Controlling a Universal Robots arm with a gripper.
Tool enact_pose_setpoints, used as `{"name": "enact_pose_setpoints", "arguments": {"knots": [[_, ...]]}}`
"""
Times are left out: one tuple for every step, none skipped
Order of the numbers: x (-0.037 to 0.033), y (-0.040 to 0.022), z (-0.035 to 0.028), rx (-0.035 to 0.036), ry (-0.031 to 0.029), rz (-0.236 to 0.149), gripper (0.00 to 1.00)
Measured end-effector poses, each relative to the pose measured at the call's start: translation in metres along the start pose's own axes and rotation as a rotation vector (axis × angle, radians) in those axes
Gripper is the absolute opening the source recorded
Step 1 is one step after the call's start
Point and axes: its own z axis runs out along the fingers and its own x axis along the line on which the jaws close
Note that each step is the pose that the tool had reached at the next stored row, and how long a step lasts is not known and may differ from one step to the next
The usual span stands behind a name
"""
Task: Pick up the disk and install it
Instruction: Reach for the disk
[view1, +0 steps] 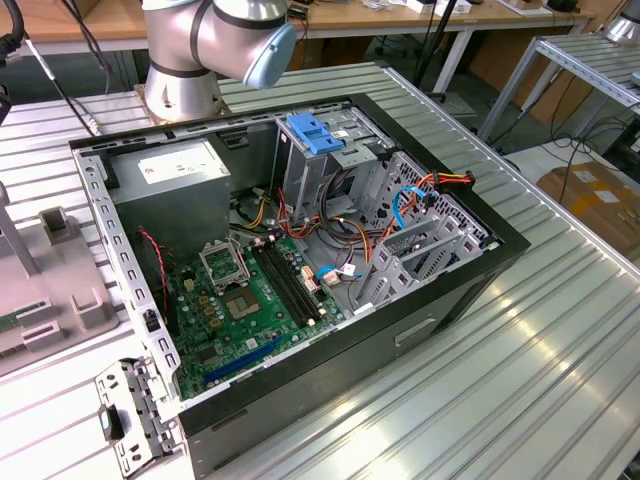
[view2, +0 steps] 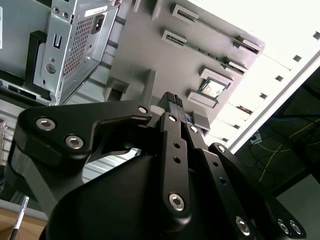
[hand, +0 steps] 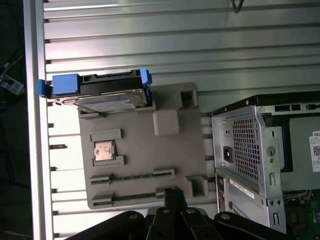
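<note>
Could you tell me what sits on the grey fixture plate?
The disk rests along one edge and a small chip sits nearer the middle; the plate beneath the disk is covered.

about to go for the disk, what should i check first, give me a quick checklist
1. Whereabouts of the disk: ok, on the grey fixture tray beside the case.
2. Position of the claw at the disk: not ok, it hangs over the tray's opposite end, apart from the disk.
3. Claw open for grasping: not ok, shut on nothing.
4. Case open: ok, side panel off.
5. Slot in the drive cage free: cannot tell.
6. Loose cables clear of the cage: not ok, they lie right beside it.
</note>
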Motion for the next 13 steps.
{"name": "enact_pose_setpoints", "arguments": {"knots": [[0.0014,0.0003,0.0003,0.0,0.0,0.0,0.11],[0.0024,0.0007,0.0005,0.0001,0.0001,0.0,0.11],[0.004,0.0017,0.0007,0.0002,0.0002,0.0,0.11],[0.0052,0.0028,0.0012,-0.0001,-0.0001,0.0,0.11],[0.007,0.0043,0.0014,0.0001,0.0001,0.0,0.11],[0.0078,0.0051,0.0017,-0.0001,0.0,0.0,0.11],[0.0084,0.0058,0.0018,-0.0001,0.0,0.0,0.11],[0.0095,0.0068,0.002,0.0,0.0,0.0,0.11],[0.0104,0.0077,0.0023,0.0,0.0001,0.0,0.11],[0.0109,0.0083,0.0025,0.0,0.0,0.0,0.11],[0.0115,0.0088,0.0026,0.0,0.0,-0.001,0.11],[0.0128,0.0098,0.0029,0.0,0.0002,-0.001,0.11],[0.0136,0.0104,0.003,0.0001,0.0003,-0.001,0.11]]}}
